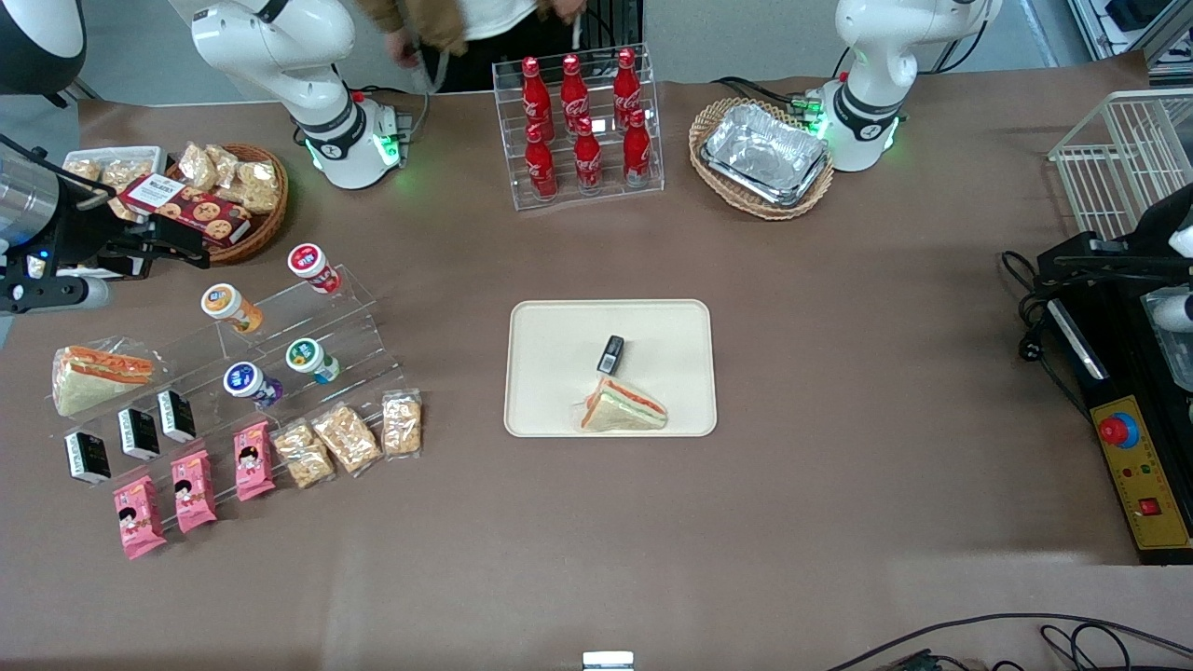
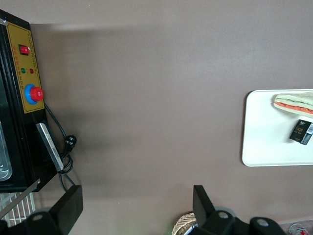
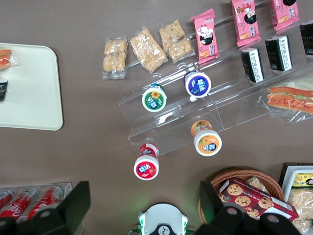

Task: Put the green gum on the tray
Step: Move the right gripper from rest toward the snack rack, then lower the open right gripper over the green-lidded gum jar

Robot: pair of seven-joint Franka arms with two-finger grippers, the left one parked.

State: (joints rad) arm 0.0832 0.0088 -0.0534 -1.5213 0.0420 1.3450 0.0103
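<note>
The green gum [image 1: 306,357] [image 3: 154,99] lies on a lower step of a clear acrylic stand [image 1: 308,326], beside a blue-lidded canister [image 1: 244,380]. The cream tray [image 1: 559,335] [image 3: 29,93] sits flat at the table's middle and holds a wrapped sandwich [image 1: 623,410] and a small black box [image 1: 610,354]. My gripper [image 1: 182,244] [image 3: 144,205] hangs high at the working arm's end of the table, above the stand and near a cookie basket [image 1: 224,200]. It is open, with nothing between its fingers, and well apart from the green gum.
An orange-lidded canister [image 1: 224,303] and a red-lidded one [image 1: 308,261] lie on the stand's upper steps. Snack packs [image 1: 345,438] and black boxes [image 1: 140,433] fill the lower steps. A cola bottle rack [image 1: 582,121] and a basket of foil trays [image 1: 762,154] stand farther from the camera.
</note>
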